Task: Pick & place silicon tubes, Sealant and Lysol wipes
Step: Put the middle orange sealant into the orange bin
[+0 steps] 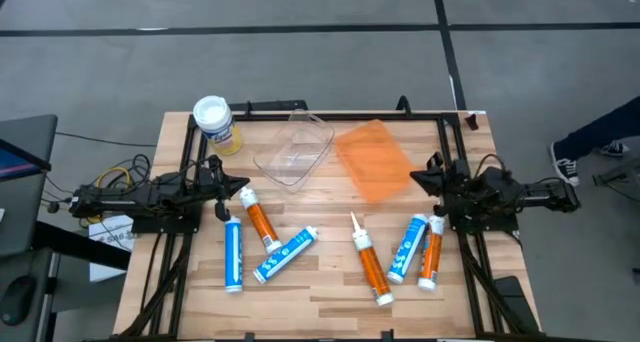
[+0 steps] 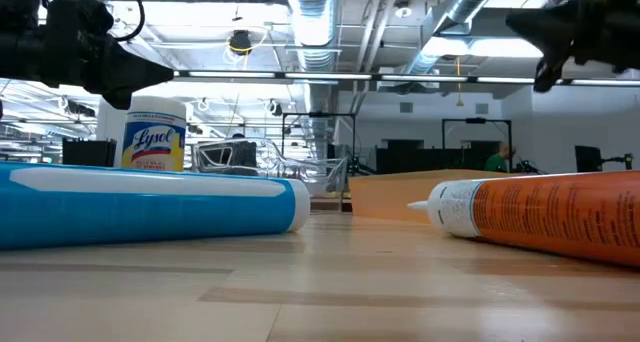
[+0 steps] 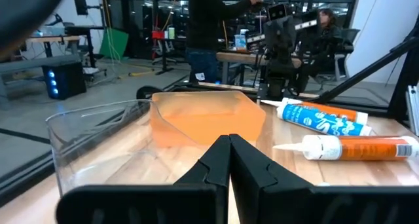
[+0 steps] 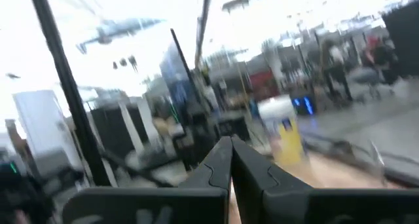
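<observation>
Nearest the low camera lie a blue tube (image 2: 150, 207) and an orange tube (image 2: 545, 214) on the wooden table (image 1: 320, 287), both on their sides with nothing holding them. Taking the clear bin (image 1: 293, 148) as the landmark: the orange bin (image 1: 372, 159) sits just beside it on the right arm's side, and the Lysol wipes (image 1: 216, 122) stand upright near it on the left arm's side, at the table's far corner. Six tubes lie nearer the front edge than the clear bin, three toward each arm, none inside either bin, so the work looks barely begun. The left gripper (image 1: 240, 188) hangs just in front of the clear bin, fingers pressed together and empty; the right gripper (image 1: 418, 177) is just beside the orange bin, also clenched on nothing. For a good first pick, I judge the left gripper should part its fingers before descending and take the orange tube right by it across the body's middle, since a round tube will roll if nudged off-centre.
</observation>
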`<state>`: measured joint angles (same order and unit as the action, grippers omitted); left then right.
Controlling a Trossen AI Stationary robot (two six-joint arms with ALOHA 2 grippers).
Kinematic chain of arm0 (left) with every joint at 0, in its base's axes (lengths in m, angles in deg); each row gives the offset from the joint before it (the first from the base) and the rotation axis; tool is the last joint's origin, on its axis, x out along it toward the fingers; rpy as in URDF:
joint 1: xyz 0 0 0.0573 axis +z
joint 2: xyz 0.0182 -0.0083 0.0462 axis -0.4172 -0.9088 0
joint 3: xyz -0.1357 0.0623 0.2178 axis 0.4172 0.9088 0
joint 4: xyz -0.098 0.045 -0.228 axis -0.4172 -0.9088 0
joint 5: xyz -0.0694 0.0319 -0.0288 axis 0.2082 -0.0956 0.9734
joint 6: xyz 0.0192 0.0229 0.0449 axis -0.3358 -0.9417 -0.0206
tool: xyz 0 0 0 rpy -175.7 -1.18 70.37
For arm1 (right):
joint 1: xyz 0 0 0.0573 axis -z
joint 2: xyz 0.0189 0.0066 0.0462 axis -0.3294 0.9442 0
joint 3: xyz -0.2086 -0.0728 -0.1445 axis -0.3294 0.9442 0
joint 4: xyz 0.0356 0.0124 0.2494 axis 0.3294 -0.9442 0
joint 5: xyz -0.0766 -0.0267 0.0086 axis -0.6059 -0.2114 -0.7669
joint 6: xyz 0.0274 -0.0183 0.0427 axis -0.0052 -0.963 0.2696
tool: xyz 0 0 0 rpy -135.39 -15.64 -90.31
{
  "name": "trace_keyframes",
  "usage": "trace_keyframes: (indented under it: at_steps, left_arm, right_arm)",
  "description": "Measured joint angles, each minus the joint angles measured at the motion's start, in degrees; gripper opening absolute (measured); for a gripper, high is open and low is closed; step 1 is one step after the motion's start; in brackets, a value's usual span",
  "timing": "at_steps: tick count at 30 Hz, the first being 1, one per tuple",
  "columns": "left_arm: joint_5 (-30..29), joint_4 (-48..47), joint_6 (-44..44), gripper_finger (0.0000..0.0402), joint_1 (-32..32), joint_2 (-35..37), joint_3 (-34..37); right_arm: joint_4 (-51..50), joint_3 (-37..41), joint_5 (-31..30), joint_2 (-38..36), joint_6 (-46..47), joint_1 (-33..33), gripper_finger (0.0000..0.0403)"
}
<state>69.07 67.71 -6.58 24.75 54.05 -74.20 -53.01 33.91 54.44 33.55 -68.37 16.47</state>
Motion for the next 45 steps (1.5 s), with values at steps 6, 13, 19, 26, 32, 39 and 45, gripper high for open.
trace_keyframes:
  at_steps: [6, 13, 19, 26, 32, 39, 45]
  left_arm:
    - [0.04, 0.0, -1.2, 0.0, 0.0, 0.0, 0.0]
    - [0.07, -0.02, -1.22, 0.0, 0.0, 0.0, 0.0]
    - [0.09, -0.35, -1.25, 0.0, 0.0, 0.0, -0.04]
    - [0.09, -0.44, -1.33, 0.0, 0.0, 0.0, -0.04]
    - [0.11, -0.68, -1.33, 0.0, 0.0, 0.0, -0.04]
    - [0.12, -0.81, -1.33, 0.0, 0.0, 0.0, -0.07]
    - [0.13, -0.92, -1.31, 0.0, 0.0, 0.0, -0.07]
  right_arm:
    - [1.53, -3.49, 0.21, 1.66, 4.55, -0.88, 0.0]
    - [-9.12, -21.28, -0.23, 20.1, 2.71, -8.54, 0.0]
    - [-47.81, -45.95, -2.1, 43.45, 11.87, -15.18, 0.0]
    - [-75.77, -63.54, -0.24, 68.21, 24.64, -18.47, 0.0]
    - [-77.45, -68.14, 5.42, 81.84, 33.45, -17.82, 0.0007]
    - [-77.23, -71.54, 13.39, 91.96, 39.3, -17.75, 0.0108]
    - [-73.05, -72.57, 13.8, 96.44, 44.03, -17.69, 0.0236]
